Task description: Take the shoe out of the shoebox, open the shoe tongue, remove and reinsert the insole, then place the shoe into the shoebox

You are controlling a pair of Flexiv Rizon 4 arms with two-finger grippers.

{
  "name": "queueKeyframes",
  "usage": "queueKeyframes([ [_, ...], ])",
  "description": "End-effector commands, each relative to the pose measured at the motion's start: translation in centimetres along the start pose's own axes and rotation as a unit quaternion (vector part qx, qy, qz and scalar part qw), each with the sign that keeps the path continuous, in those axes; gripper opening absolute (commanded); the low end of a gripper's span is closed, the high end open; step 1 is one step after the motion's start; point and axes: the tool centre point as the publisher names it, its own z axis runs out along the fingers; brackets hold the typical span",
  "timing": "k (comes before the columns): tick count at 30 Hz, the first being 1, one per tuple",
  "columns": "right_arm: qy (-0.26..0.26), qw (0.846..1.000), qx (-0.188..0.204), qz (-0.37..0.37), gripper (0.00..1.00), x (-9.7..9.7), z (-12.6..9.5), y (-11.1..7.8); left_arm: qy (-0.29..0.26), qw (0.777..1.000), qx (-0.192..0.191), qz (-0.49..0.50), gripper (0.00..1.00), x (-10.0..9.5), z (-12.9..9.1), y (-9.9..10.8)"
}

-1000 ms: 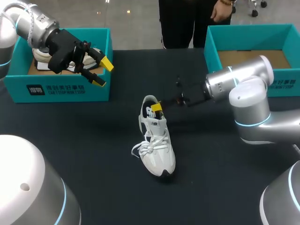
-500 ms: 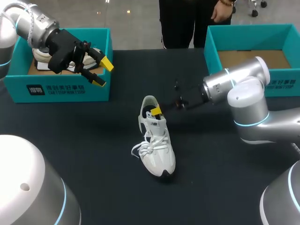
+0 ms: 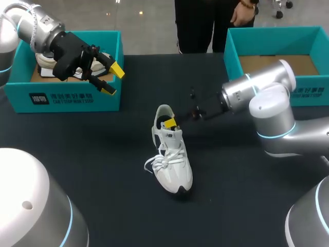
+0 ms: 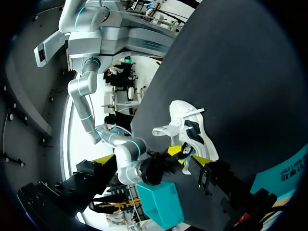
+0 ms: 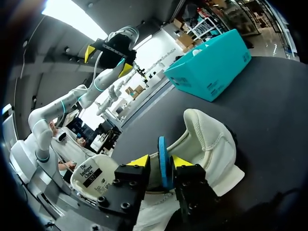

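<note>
Head view: left gripper (image 3: 113, 80) off at the box; shoe (image 3: 172, 157) mid-counter (image 3: 103, 154); right gripper (image 3: 171, 122) at its heel opening.
Left gripper is spread wide over the left shoebox (image 3: 67, 98), well apart from the shoe; shoe's long axis runs heel-far to toe-near; right gripper is pinched narrow on the blue insole (image 5: 162, 149) at the collar; right arm is clearly nearer; the pull likely wants to go up and back along that axis.
</note>
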Motion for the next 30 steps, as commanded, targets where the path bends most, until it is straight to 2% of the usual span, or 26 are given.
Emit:
queueKeyframes([
  [1,-0.005,1.0,0.008,-0.006,0.46,0.2,0.2,0.4,0.002,1.0,0.0,0.0,1.0,0.0,0.0,-0.1],
  [9,-0.016,1.0,0.014,-0.017,0.51,0.8,-0.4,0.9,0.002,1.0,0.0,0.0,1.0,0.0,0.0,-0.1],
  [11,-0.018,1.0,0.016,-0.02,0.63,1.3,-0.4,1.0,0.002,1.0,0.0,0.0,1.0,0.0,0.0,-0.1],
  [15,-0.017,1.0,0.016,-0.021,0.71,1.3,-0.4,1.0,0.002,1.0,0.0,0.0,1.0,0.0,0.0,-0.1],
  [20,-0.025,0.999,0.018,-0.025,0.76,1.4,-0.5,1.2,0.002,1.0,0.0,0.0,1.0,0.0,0.0,-0.1],
  [25,-0.03,0.999,0.024,-0.03,0.89,1.7,-0.8,1.5,0.002,1.0,0.0,0.0,1.0,0.0,0.0,-0.1],
  [30,-0.032,0.999,0.024,-0.031,0.92,1.5,-0.8,1.5,0.002,1.0,0.0,0.0,1.0,0.0,0.0,-0.1],
])
